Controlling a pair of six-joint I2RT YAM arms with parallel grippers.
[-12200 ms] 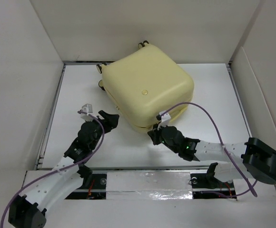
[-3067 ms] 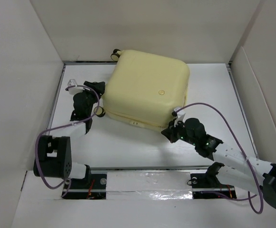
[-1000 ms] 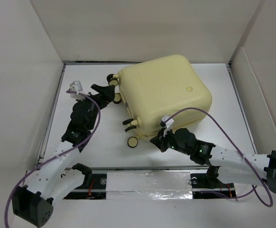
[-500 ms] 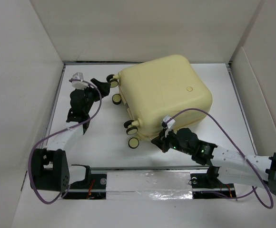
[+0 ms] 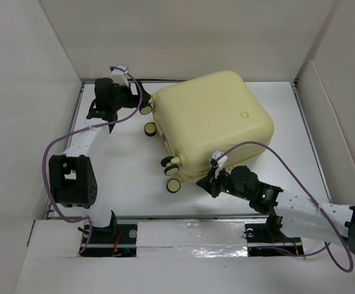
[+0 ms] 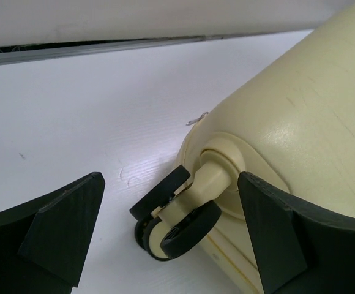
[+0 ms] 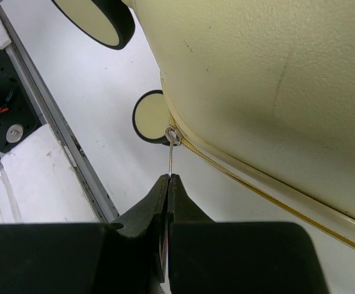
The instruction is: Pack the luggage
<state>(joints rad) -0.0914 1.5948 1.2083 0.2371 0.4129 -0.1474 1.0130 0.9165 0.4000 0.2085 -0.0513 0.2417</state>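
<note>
The luggage [image 5: 211, 119] is lying closed on its broad side, taking up the centre-to-far-right of the white table [image 5: 116, 184], with one shell facing up. Its wheel end is pointing left and slightly near, so the long axis is running left-right, a bit skewed. The four caster wheels [image 5: 173, 185] are lining its left edge. Its far corner is sitting close to the far wall [image 5: 190, 37]. Open floor is showing on the left, along the near edge, and in a strip on the right. The left gripper [image 5: 136, 105] is hovering at the far-left, claw spread wide, straddling the farthest caster [image 6: 180, 236] without touching it. The right gripper [image 7: 167, 182] is sitting at the near edge of the case, claw pinched tight on the metal zipper pull [image 7: 172, 150], which is hanging off the zip seam [image 7: 239, 174].
</note>
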